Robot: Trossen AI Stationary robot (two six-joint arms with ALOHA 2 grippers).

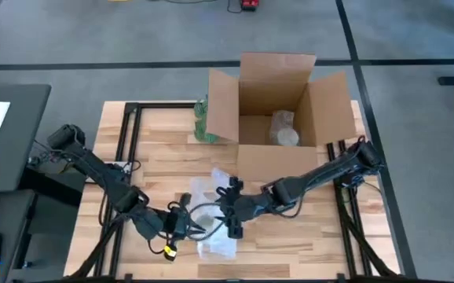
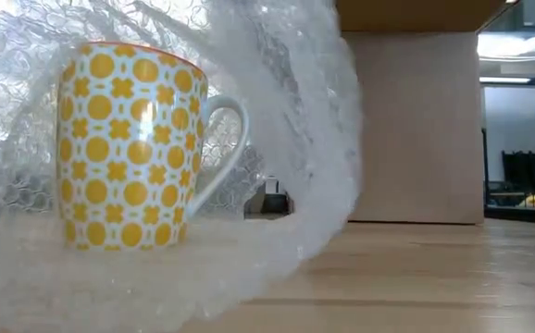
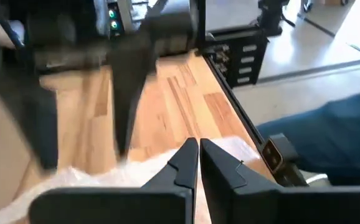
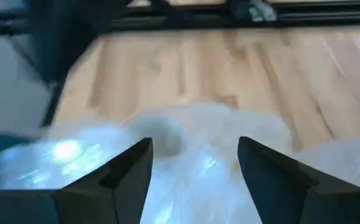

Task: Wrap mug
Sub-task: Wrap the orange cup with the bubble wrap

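Low view: mug upright, bubble wrap hiding far side.

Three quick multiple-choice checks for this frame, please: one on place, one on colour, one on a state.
1. The mug stands:
A. in the cardboard box
B. on bare wood
C. on bubble wrap

2. The mug's pattern is:
A. blue
B. yellow
C. green

3. The right gripper is:
A. open
B. shut
C. shut on the mug

Answers:
1 C: in the low view the mug sits on bubble wrap.
2 B: yellow dots cover its white side.
3 A: the right gripper has its fingers spread above the wrap.
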